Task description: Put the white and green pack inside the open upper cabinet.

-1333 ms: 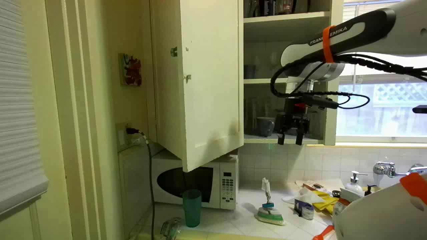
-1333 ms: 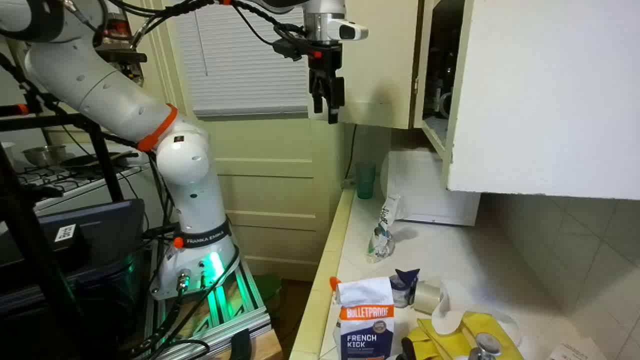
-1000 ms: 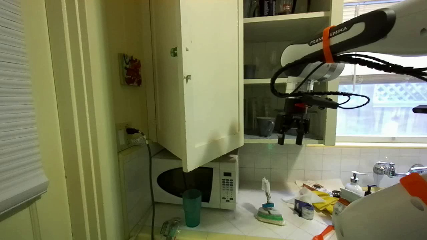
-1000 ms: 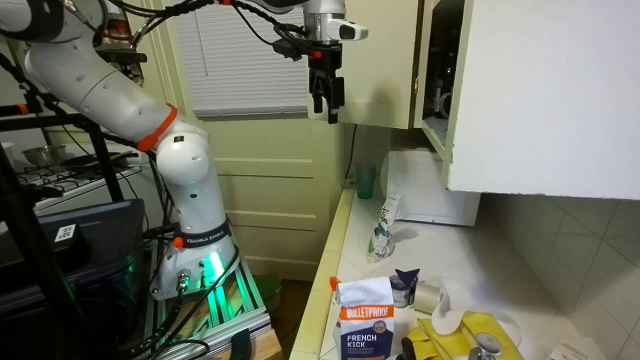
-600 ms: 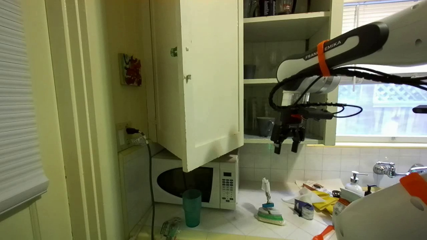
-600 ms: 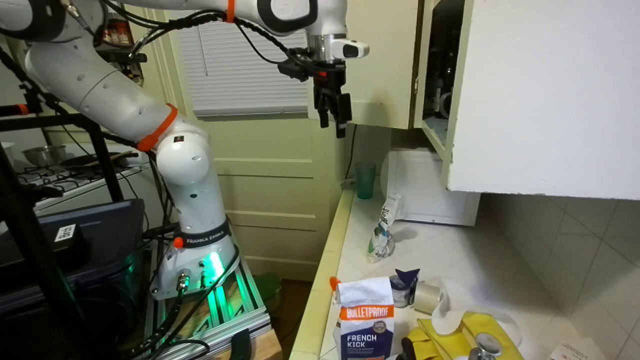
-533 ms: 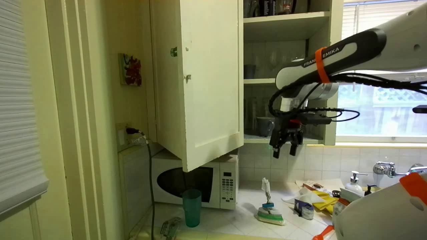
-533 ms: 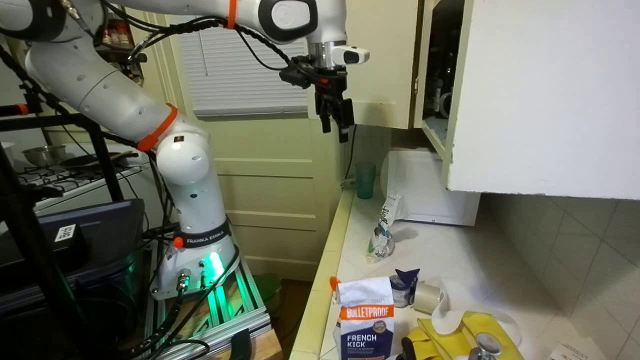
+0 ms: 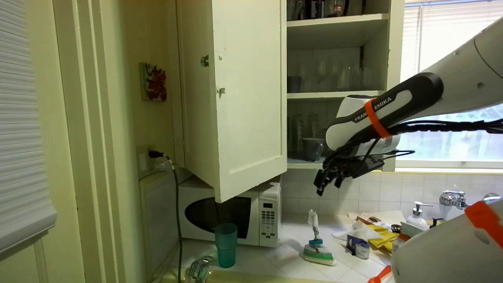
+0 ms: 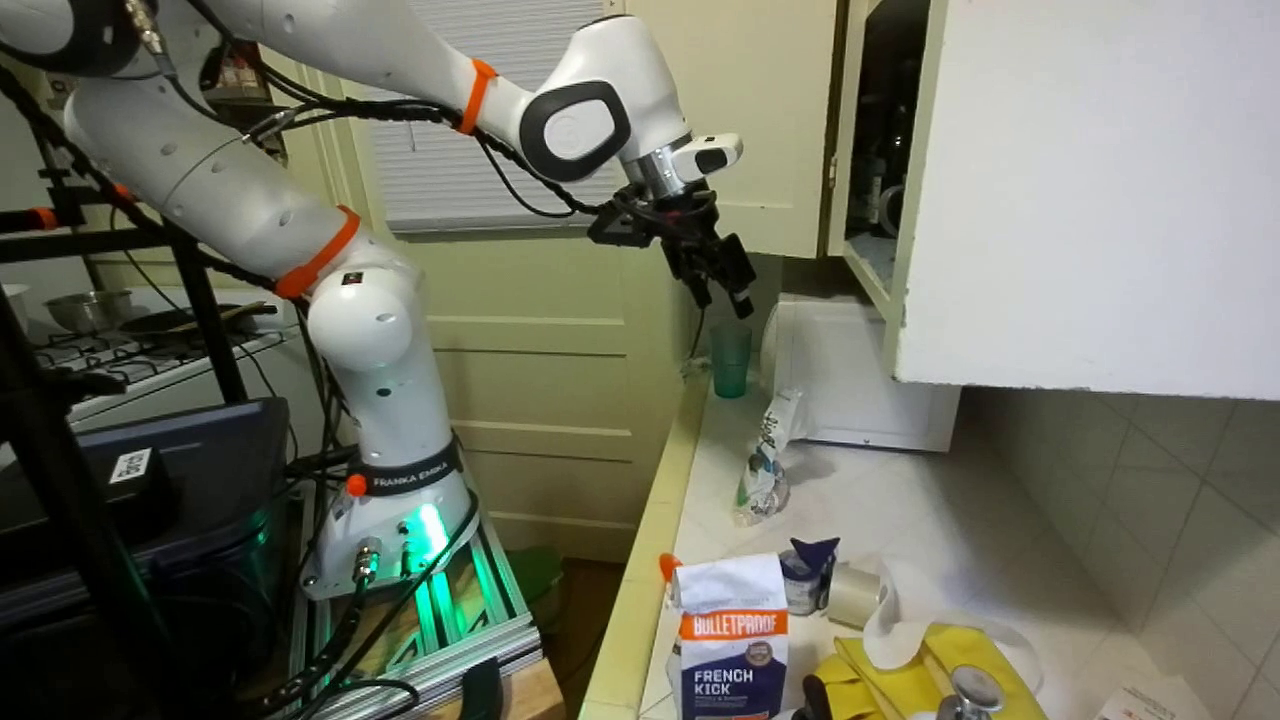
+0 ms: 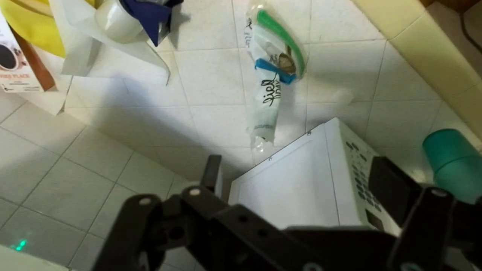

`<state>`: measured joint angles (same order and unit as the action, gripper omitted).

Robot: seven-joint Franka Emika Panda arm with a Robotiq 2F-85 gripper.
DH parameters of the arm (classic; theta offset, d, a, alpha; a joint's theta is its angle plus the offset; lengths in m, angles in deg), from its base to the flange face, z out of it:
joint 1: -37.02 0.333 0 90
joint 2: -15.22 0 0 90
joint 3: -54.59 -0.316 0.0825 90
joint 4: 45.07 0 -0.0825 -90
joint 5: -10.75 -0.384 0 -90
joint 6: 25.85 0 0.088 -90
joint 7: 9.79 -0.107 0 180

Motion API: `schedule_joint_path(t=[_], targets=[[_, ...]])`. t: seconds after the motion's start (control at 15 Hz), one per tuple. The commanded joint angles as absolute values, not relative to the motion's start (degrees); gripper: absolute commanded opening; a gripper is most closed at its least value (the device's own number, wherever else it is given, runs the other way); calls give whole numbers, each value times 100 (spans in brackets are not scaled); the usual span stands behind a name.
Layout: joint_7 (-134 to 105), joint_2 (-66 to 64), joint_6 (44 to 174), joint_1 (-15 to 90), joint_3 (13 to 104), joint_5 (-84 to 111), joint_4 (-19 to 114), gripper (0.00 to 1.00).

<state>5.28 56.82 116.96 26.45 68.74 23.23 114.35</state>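
Note:
The white and green pack (image 9: 317, 254) stands on the counter beside the microwave, its narrow white top pointing up and a blue clip round its middle. It also shows in an exterior view (image 10: 765, 462) and in the wrist view (image 11: 265, 84), ahead of the fingers. The open upper cabinet (image 9: 334, 95) has its panelled door (image 9: 251, 118) swung out over the microwave; its shelves hold glasses and a mug. My gripper (image 9: 329, 188) is open, empty and tilted, above the pack and apart from it. Its fingers show spread in the wrist view (image 11: 301, 177).
The white microwave (image 9: 269, 220) stands under the cabinet door. A teal cup (image 9: 226, 245) is in front of it. A coffee bag (image 10: 735, 640), a small purple-topped packet (image 10: 808, 575) and yellow packets (image 10: 930, 670) lie further along the counter. The door's lower edge hangs near the gripper's height.
The arm has lowered and the gripper has come down from in front of the cabinet shelves, tilting its fingers toward the microwave side. The pack and the cabinet door have not moved.

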Motion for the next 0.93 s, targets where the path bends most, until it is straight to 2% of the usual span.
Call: schedule_joint_path(t=[0.0, 0.2, 0.73, 0.87], targets=[[564, 5605, 11751, 2594, 6838, 2272, 11401, 100], [564, 5502, 11806, 2592, 6838, 2271, 11381, 100], [-1619, 4106, 13470, 1127, 5766, 2980, 11358, 100], [-1904, 3843, 13557, 1108, 5704, 2796, 11354, 100]])
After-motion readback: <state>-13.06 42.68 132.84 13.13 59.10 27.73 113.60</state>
